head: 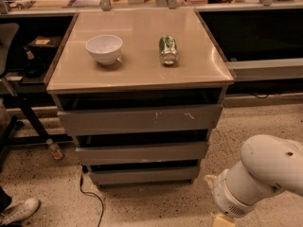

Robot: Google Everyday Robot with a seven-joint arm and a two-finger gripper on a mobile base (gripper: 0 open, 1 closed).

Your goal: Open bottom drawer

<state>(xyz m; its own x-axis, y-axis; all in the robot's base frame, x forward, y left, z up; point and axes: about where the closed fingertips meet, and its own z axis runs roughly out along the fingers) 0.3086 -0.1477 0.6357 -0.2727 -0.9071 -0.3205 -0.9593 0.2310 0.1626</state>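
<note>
A grey cabinet with three drawers stands in the middle of the camera view. The bottom drawer is the lowest grey front, just above the floor, and sits about flush with the two fronts above it. My white arm reaches in at the lower right, to the right of the cabinet and apart from it. My gripper shows only as a beige tip at the bottom edge, below and to the right of the bottom drawer.
A white bowl and a green can on its side lie on the cabinet top. A small bottle, a black cable and a shoe are on the floor at the left. Dark counters flank the cabinet.
</note>
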